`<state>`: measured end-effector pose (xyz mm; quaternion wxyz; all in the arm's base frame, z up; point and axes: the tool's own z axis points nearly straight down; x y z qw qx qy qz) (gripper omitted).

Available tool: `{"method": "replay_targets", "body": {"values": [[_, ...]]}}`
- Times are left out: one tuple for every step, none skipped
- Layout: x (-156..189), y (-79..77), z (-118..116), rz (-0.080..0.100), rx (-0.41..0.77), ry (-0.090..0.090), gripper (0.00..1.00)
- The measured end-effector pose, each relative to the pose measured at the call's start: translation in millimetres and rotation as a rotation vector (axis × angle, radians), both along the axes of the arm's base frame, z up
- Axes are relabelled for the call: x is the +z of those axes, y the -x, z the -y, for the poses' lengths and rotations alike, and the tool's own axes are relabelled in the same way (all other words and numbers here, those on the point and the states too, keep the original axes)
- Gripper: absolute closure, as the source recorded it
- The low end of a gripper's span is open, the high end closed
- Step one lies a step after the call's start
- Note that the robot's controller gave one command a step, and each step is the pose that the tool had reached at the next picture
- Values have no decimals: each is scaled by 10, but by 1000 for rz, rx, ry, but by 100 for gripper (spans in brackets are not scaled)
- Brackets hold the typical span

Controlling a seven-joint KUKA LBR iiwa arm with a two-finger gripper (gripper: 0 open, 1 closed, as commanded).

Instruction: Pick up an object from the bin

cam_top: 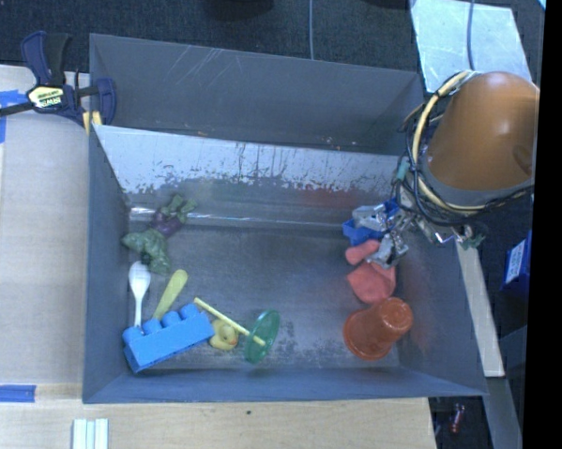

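With the blue brick [167, 338] and its heap well apart at the left of the bin [268, 106], the pink-red lump [370, 282] near the right wall lies just frontward of the end effector [390, 240], an orange cup [377, 329] beyond it; whether the end effector is apart or together I cannot tell.

**Bin** [268, 106]: grey sheet metal, matt; its far wall, upper centre of the frame, is scuffed and streaked with dark and reddish marks.
**Blue studded block** [167, 338], lower left: moulded plastic, smooth, with a slight sheen.
**White spoon** [138, 291], just above it: smooth plastic.
**Orange cup** [377, 329], lower right: translucent plastic, glossy.
**Pink lump** [370, 282], above the cup: matt, soft-looking surface.
**Green piece** [261, 335], lower centre: translucent plastic.
**Orange cover** [483, 126] on my wrist, upper right: smooth shell with a soft sheen, ringed by dull sheathed cables [417, 170].
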<state>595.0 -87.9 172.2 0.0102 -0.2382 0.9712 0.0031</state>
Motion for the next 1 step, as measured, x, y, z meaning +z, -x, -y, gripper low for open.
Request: {"method": "replay_targets", "body": {"values": [[-241,-94,28,3,211,5,100]]}}
